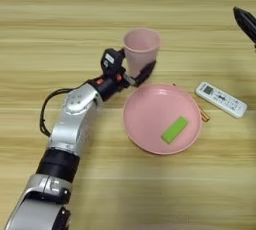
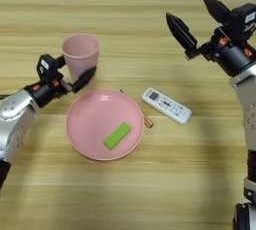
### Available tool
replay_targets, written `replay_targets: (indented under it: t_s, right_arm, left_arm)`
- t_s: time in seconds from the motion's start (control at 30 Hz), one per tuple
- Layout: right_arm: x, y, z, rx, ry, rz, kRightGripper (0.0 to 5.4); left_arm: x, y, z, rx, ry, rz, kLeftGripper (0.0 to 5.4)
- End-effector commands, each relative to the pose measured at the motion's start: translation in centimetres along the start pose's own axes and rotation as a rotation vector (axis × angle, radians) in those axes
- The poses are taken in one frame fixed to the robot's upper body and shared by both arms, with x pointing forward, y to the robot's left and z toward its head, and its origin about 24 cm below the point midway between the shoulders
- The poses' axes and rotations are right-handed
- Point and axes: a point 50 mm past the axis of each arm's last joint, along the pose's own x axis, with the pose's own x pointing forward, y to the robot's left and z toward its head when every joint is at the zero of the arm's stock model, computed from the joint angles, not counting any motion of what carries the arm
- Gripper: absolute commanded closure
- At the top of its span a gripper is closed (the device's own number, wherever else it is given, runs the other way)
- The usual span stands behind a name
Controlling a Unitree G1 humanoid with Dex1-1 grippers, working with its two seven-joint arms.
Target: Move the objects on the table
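Matt plastic cup (image 1: 141, 49), glossy plate (image 1: 150, 114), wood-grain table (image 1: 75, 24).

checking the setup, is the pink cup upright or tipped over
Upright: the pink cup is held above the table with its open rim facing up, left gripper around its base.

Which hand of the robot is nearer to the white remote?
The right hand is nearer: it hangs open above the table, beyond and to the right of the white remote. The left hand is farther, at the pink cup, across the pink plate.
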Motion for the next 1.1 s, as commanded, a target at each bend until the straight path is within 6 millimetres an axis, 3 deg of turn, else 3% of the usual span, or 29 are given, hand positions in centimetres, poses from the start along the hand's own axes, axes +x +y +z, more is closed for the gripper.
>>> replay_targets:
  t_s: [0.03,0.4,0.77,1.1]
  right_arm:
    - [0.8,-0.1,-0.7,-0.012,-0.006,-0.045,0.0]
    - [1.1,0.5,-2.5,-0.005,0.017,-0.047,0.0]
    - [1.0,0.4,-2.4,-0.014,0.016,-0.047,0.0]
    - [1.0,0.3,-2.4,-0.012,0.011,-0.051,0.0]
  left_arm:
    - [0.8,0.6,-1.4,0.051,0.067,0.124,1.3]
    - [-0.2,2.4,-5.6,-0.014,0.257,0.357,1.3]
    - [-0.7,2.4,-7.0,-0.03,0.31,0.381,1.3]
    - [-1.0,2.1,-7.1,-0.002,0.289,0.366,1.3]
